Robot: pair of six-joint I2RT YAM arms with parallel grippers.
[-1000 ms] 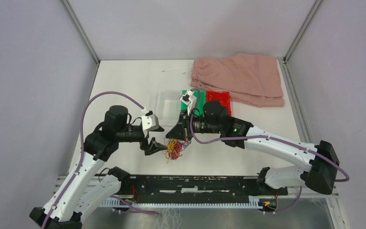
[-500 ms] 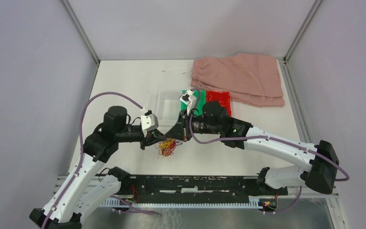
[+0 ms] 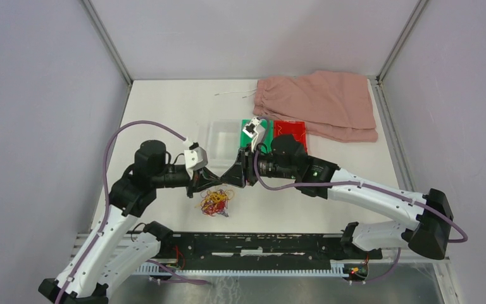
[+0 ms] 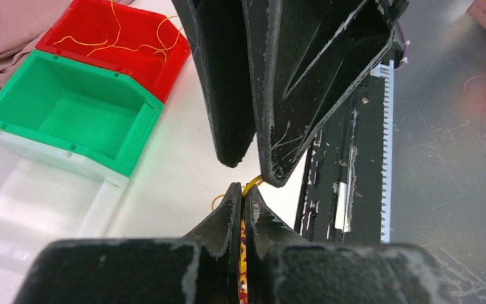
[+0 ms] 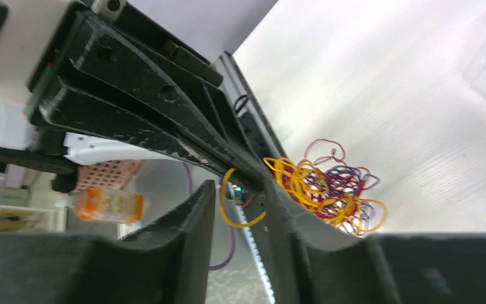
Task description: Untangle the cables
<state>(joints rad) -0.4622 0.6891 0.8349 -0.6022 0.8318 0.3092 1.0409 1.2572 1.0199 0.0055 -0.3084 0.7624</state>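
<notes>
The cables (image 3: 215, 201) are a small clump of yellow, red and purple strands hanging in the air from my left gripper, just below where both grippers meet. My left gripper (image 3: 212, 182) is shut on a yellow strand (image 4: 251, 184), and more coloured strands show between its jaws. In the left wrist view its tips (image 4: 243, 189) almost touch the right gripper's fingers (image 4: 278, 95). My right gripper (image 5: 240, 187) is open, with a yellow loop (image 5: 228, 206) hanging loose between its fingers. The clump (image 5: 326, 190) hangs just beyond its right finger.
A clear bin (image 3: 221, 136), a green bin (image 4: 69, 107) and a red bin (image 4: 114, 38) with a few yellow strands stand behind the grippers. A pink cloth (image 3: 319, 101) lies at the back right. The black rail (image 3: 259, 244) runs along the near edge.
My left gripper has shut on strands of the clump. My right gripper has opened. The clump has shifted left and down toward the near edge.
</notes>
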